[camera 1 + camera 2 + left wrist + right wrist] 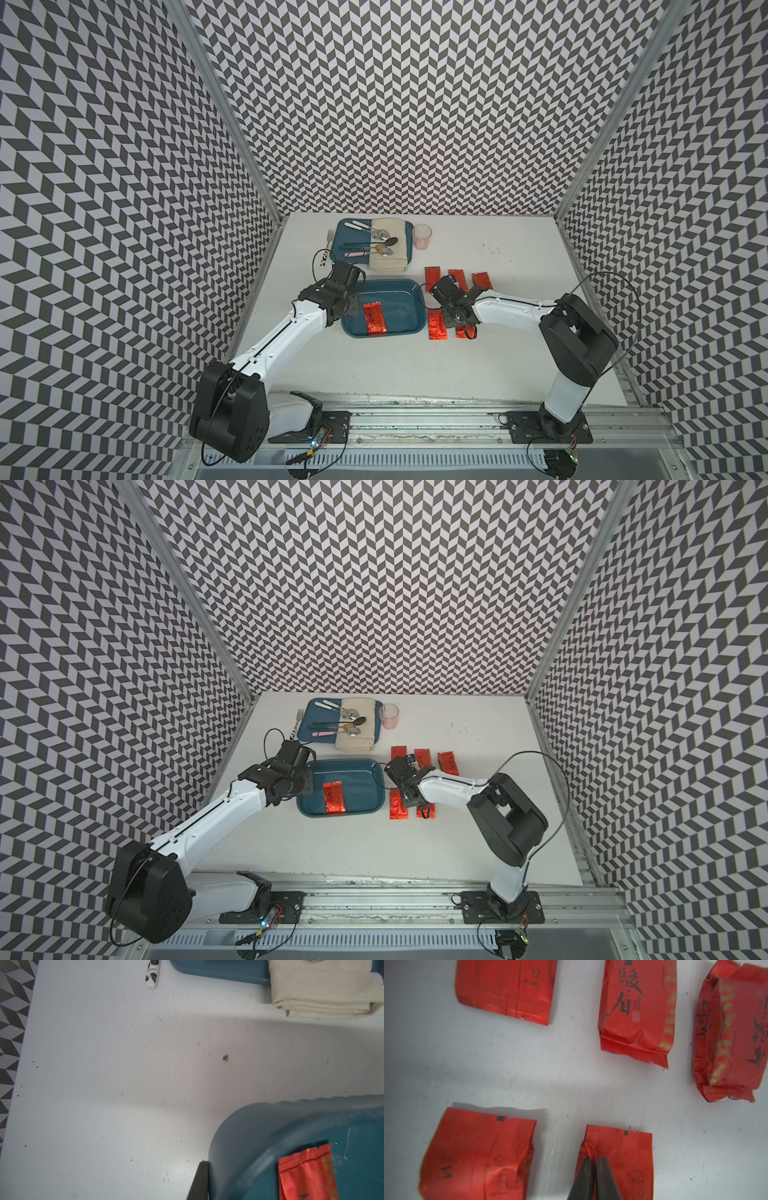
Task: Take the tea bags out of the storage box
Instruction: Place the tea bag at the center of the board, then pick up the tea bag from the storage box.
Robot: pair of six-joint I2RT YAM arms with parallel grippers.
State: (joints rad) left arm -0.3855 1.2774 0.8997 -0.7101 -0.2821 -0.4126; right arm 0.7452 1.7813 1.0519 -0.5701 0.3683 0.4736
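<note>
Right gripper [593, 1160] has its jaws almost together, with a crumpled ridge of a shiny red foil tea bag [623, 1157] pinched between the tips. The bag is lying flat on the white table [374, 365], near the right side of the deep teal plastic storage box [403, 311]. I reckon this is the drop-off. I'd open properly before lifting, then go straight up, so the foil doesn't cling and drag into the neighbouring tea bag [477, 1153] just to its left. Three more tea bags [635, 1012] sit in a row on the far side.

Left gripper [352, 309] is closed at the box's left rim. I can't tell if it's actually nipping the rim or just resting beside it.

Containers:
- The box holds one last tea bag [375, 319], flat on the floor toward the left, with its near end by the near wall.
- The flat blue tray [349, 232] at the far side holds spoons, other cutlery and a folded beige cloth [388, 259].
- The pink see-through cup [422, 237] beside the tray looks empty.
</note>
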